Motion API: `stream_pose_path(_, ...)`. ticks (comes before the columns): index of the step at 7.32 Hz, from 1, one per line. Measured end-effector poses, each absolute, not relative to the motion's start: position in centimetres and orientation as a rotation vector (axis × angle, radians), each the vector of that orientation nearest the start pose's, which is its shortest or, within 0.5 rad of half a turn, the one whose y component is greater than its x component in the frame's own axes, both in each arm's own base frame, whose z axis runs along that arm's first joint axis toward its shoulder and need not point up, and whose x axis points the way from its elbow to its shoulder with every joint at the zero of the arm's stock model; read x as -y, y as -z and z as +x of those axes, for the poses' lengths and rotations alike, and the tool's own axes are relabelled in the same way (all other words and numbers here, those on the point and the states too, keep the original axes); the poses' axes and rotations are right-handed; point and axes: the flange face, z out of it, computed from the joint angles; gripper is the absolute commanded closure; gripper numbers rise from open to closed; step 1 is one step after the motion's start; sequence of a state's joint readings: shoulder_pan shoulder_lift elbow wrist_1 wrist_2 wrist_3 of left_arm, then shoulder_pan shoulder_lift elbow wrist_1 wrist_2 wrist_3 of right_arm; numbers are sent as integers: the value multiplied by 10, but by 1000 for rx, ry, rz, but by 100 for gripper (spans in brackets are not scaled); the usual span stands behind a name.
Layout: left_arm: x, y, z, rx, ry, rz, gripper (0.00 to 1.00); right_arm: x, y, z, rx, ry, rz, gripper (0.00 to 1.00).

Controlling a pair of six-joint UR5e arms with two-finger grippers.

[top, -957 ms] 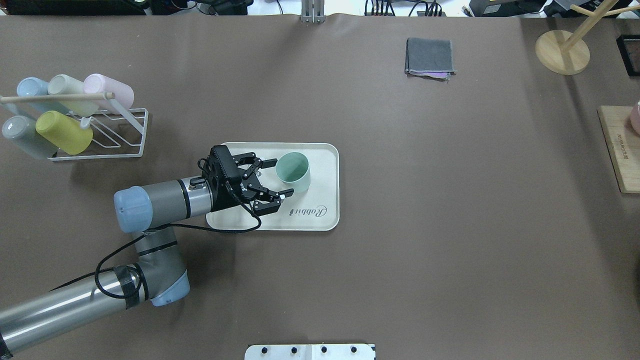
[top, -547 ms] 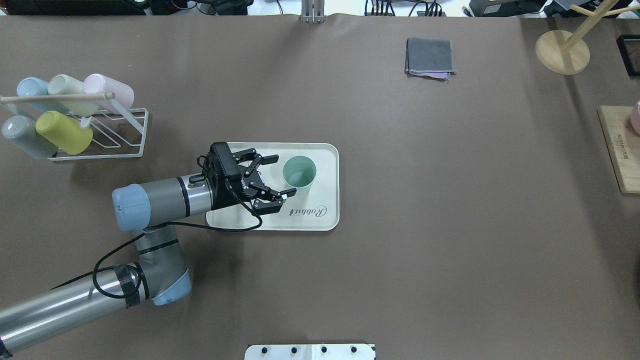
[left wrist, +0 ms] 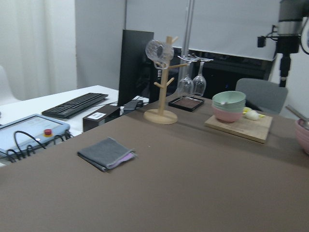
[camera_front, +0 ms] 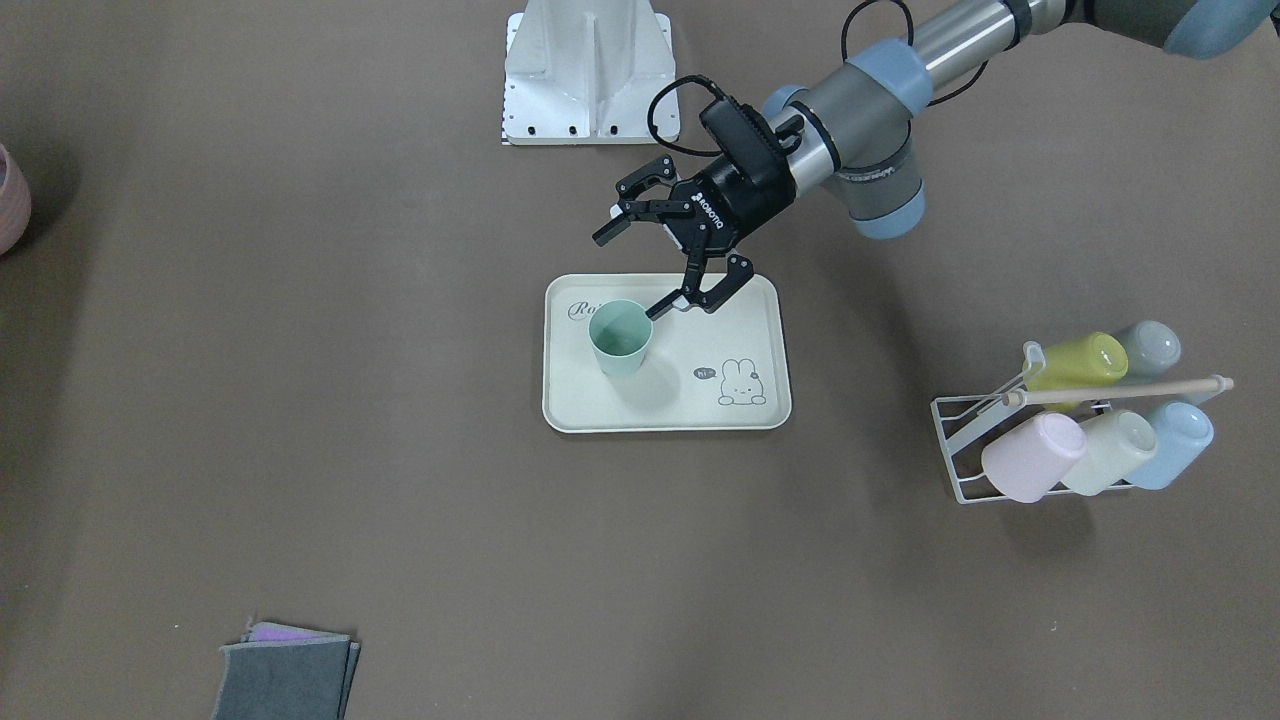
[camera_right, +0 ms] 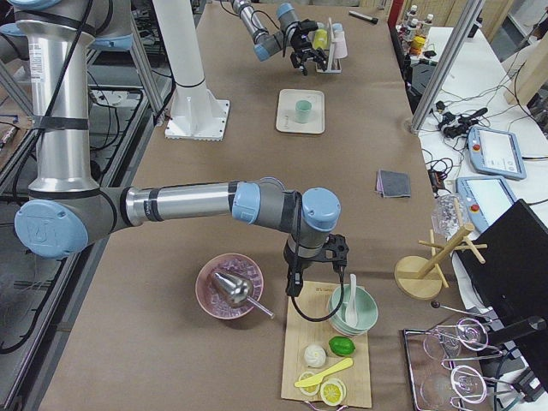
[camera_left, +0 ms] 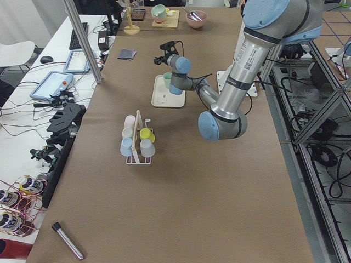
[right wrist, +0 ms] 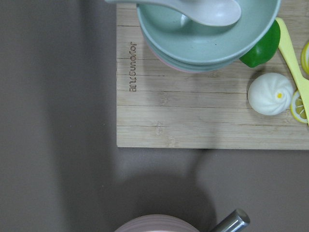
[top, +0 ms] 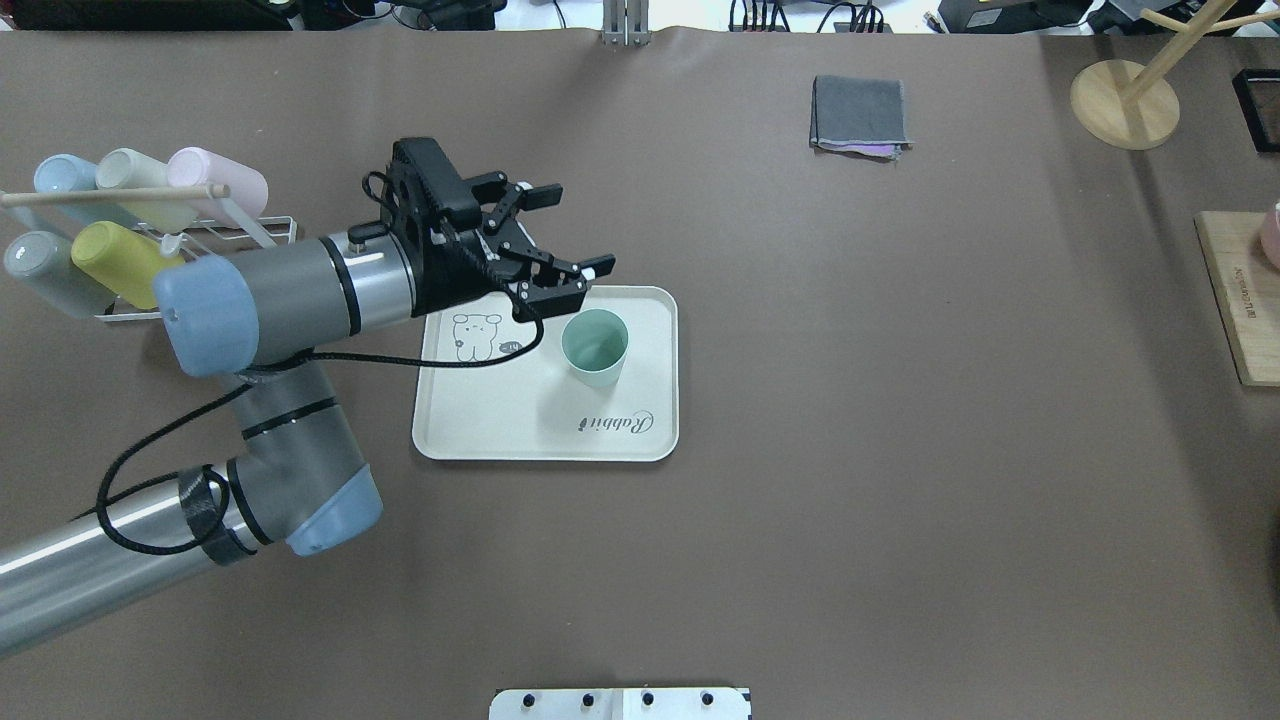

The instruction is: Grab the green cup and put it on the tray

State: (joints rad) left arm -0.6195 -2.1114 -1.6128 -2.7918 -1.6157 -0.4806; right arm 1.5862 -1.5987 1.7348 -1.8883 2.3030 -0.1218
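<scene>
Overhead exterior: my left gripper point(top: 580, 228), jaws wide and empty, hangs clear above the green cup point(top: 594, 348), upright on the tray point(top: 470, 420).

In the exterior left view a white side desk point(camera_left: 22, 74) runs at 9 o'clock of the brown-covered table point(camera_left: 181, 181), with grey floor point(camera_left: 329, 235) at 3 o'clock. The left wrist view shows a pale blind point(left wrist: 222, 24) at 12 o'clock and a grey wall point(left wrist: 99, 43) at 10.

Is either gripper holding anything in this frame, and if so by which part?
The left gripper holds nothing: it is open, apart from the green cup standing on the tray. The right gripper is open and empty too.
</scene>
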Motion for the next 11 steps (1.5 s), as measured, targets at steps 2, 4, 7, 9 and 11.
stream_pose_path(2, 542, -175, 369, -912, -330, 1153, 2, 460, -623, 73, 745, 35, -120, 0)
stream_pose_path(4, 620, -205, 278, -657, -245, 805, 2, 461, -621, 73, 746, 37, -115, 0)
stream_pose_path(7, 655, -334, 100, -655, -27, 339, 2, 465, -616, 73, 748, 43, -105, 0)
stream_pose_path(9, 649, -457, 33, -869, 101, 47, 2, 466, -614, 72, 755, 42, -102, 0)
stream_pose_path(11, 620, -559, 4, -922, 76, -57, 2, 466, -613, 71, 764, 41, -100, 0)
